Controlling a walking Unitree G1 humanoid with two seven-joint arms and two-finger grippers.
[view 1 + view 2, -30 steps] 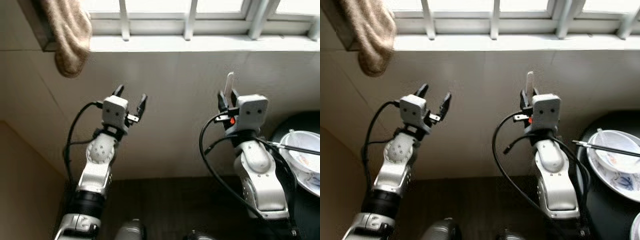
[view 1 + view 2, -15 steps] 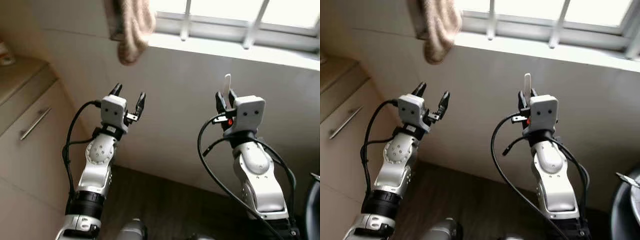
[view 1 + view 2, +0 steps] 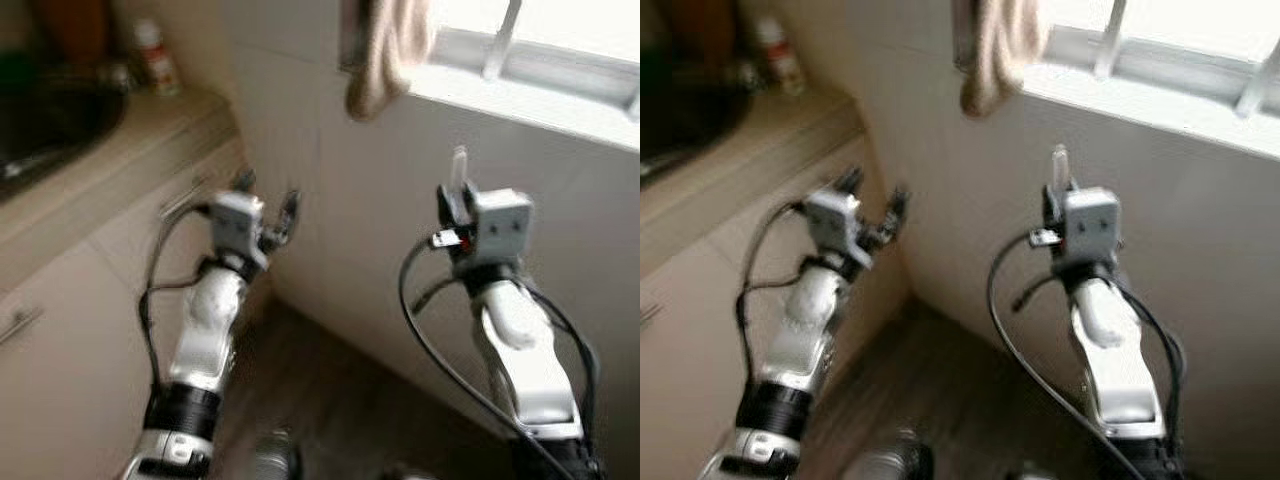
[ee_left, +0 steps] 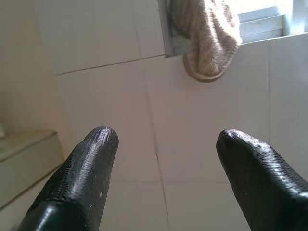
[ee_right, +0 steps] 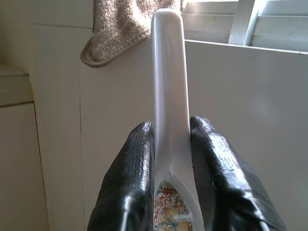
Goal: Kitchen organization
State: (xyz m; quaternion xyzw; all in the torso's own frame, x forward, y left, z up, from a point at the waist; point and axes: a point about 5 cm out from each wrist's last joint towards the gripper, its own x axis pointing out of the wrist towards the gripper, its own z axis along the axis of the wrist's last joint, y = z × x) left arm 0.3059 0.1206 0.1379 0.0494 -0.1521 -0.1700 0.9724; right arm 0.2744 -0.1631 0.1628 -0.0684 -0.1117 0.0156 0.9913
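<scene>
White ceramic spoon (image 5: 169,96) stood handle-up, its long axis upright, clamped between the right gripper's (image 3: 452,200) black fingers, its patterned bowl down between them. The left gripper (image 3: 265,195) was raised with fingers spread, holding nothing. A beige towel (image 3: 385,50) hung from the window ledge (image 3: 520,95) above the tiled wall. A beige counter (image 3: 110,160) with cabinets stood to the left, blurred.

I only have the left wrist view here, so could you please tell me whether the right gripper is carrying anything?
Observer: Yes, the right gripper is shut on a white spoon, handle pointing up.
Operator: Thank you. Is there anything to the robot's left?
Observer: A beige counter with cabinet fronts below it.
Operator: Is anything standing on it?
Observer: A small bottle, too blurred to identify.
</scene>
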